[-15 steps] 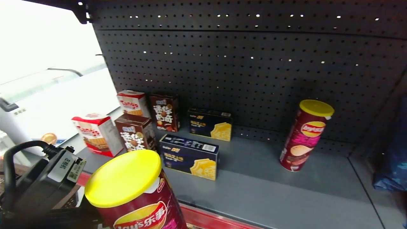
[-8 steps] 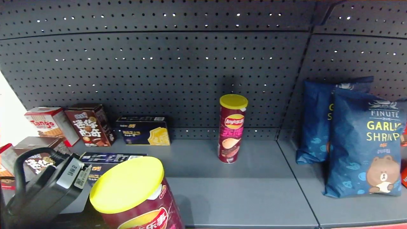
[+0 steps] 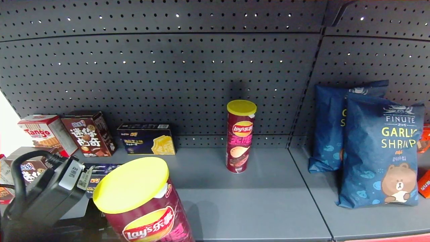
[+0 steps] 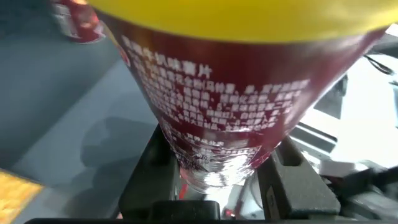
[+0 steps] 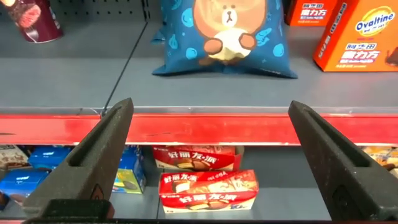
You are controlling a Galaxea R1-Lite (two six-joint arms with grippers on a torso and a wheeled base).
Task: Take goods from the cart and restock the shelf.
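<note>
My left gripper point(image 4: 214, 177) is shut on the lower body of a maroon chip can with a yellow lid point(image 3: 142, 201). The can is held upright, slightly tilted, in front of the left half of the grey shelf point(image 3: 255, 201). A second can of the same kind point(image 3: 240, 136) stands upright mid-shelf near the pegboard back, well apart from the held one. My right gripper point(image 5: 211, 112) is open and holds nothing. It sits low before the red shelf edge point(image 5: 205, 124), facing a blue snack bag point(image 5: 224, 34).
Snack boxes point(image 3: 90, 132) and a dark blue box point(image 3: 146, 139) line the shelf's left back. Two blue bags point(image 3: 376, 148) fill the right bay, with orange boxes point(image 5: 357, 31) beside them. Bare shelf lies between the standing can and the held one. Red boxes point(image 5: 208, 186) sit on the lower shelf.
The head camera has swung right along the shelf, bringing the blue bags into view. The can stays held in my left gripper at the lower left.
</note>
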